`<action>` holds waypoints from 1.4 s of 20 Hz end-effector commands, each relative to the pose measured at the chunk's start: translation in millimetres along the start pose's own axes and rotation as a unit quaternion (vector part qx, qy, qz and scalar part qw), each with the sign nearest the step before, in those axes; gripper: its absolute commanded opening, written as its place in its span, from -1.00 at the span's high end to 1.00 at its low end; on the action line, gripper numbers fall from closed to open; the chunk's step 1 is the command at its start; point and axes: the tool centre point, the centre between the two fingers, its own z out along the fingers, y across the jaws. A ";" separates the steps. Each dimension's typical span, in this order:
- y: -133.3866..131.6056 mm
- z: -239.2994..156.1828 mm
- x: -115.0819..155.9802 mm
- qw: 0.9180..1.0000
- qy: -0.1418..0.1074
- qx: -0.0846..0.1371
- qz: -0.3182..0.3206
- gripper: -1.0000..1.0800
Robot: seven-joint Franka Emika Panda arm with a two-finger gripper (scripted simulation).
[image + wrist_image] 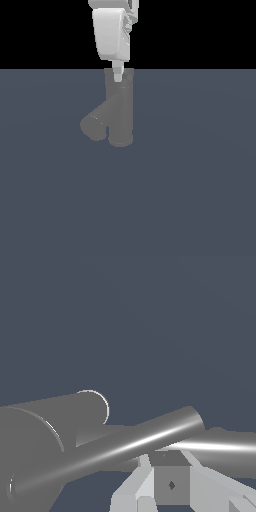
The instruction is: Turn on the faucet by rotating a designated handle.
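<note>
The dull grey, Y-shaped faucet [120, 112] stands upright in the middle of the exterior view, its fat spout [93, 126] branching down toward that view's left. My white gripper [117, 76] comes down from above with its fingertips at the faucet's top cap. In the wrist view the handle [135, 443] is a shiny straight rod running across just beyond my fingers [137, 486]. The gripper [167, 468] is closed, its fingertips pressed together in a dark grey block. Thick faucet cylinders [55, 421] lie behind the rod. In the exterior view the handle cannot be made out.
The faucet stands on a flat blue-grey floor [200, 190] that stretches to a black background. No other objects show.
</note>
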 end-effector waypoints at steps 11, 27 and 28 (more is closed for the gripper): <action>-25.7 -0.1 36.4 1.000 0.001 0.000 0.013 1.00; -54.2 -0.3 73.7 1.000 0.001 0.000 0.022 1.00; -55.9 -0.3 76.0 1.000 0.001 0.000 0.023 1.00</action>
